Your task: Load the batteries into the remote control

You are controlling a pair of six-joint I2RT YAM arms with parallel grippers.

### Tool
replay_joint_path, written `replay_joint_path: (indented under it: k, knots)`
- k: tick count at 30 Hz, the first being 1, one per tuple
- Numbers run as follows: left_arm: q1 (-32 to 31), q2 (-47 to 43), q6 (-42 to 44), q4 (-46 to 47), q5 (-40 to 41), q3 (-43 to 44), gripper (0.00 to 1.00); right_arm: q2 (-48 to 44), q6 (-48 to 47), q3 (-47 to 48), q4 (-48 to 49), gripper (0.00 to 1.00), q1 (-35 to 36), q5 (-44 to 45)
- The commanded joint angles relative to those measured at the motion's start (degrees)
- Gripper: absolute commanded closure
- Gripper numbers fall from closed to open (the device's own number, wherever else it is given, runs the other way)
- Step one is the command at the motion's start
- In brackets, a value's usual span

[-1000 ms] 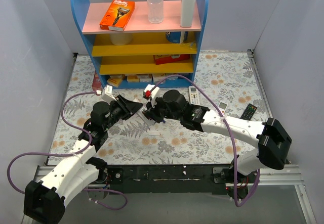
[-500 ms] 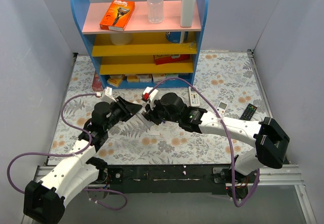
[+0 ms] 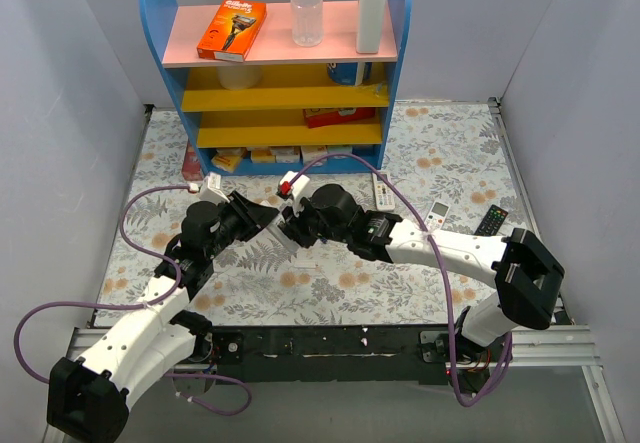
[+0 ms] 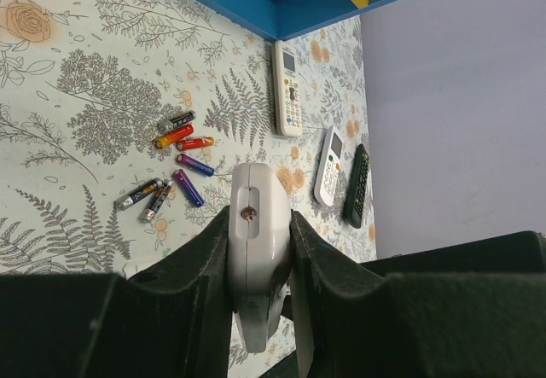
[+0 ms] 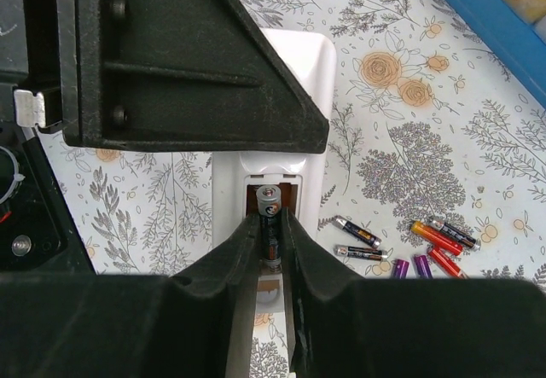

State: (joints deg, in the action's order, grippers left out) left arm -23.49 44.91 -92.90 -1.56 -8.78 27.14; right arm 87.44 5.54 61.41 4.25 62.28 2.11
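My left gripper (image 4: pixel 260 216) is shut on the remote control (image 4: pixel 258 250), a slim white bar held above the table, back side toward the right arm. In the right wrist view the remote control (image 5: pixel 294 62) shows its open battery compartment. A dark battery (image 5: pixel 270 212) lies lengthwise in it. My right gripper (image 5: pixel 270 224) is opening around that battery, one finger on each side. Several loose batteries (image 5: pixel 426 241), red, purple and dark, lie on the flowered cloth below; the left wrist view also shows these loose batteries (image 4: pixel 175 169). From above, both grippers meet at the remote control (image 3: pixel 296 241).
Two shorter white remotes (image 3: pixel 382 191) (image 3: pixel 437 211) and a small black remote (image 3: pixel 491 221) lie to the right on the table. A blue shelf unit (image 3: pixel 280 73) with boxes and bottles stands at the back. Grey walls close in both sides.
The right arm has shifted slightly left, bringing its gripper slightly lower at the remote held by the left gripper. The left arm has stayed in place.
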Motion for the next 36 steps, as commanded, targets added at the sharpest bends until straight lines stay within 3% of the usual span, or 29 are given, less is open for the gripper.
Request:
replay_joint_path:
  k: [1, 20, 36]
  knots:
    - [-0.24, -0.96, -0.35, 2.79, -2.65, 1.96, 1.0, 0.72, -0.71, 1.17, -5.64, 0.72, -1.2, 3.34]
    - [-0.24, -2.01, 0.0, 1.91, -2.21, 1.25, 1.0, -0.25, 1.75, 1.87, -7.15, 0.65, -1.2, 5.36]
    - [-0.25, -1.31, 0.88, 1.91, -3.09, 1.6, 1.0, -1.65, 0.7, 3.72, -8.56, 0.57, -1.2, 1.32]
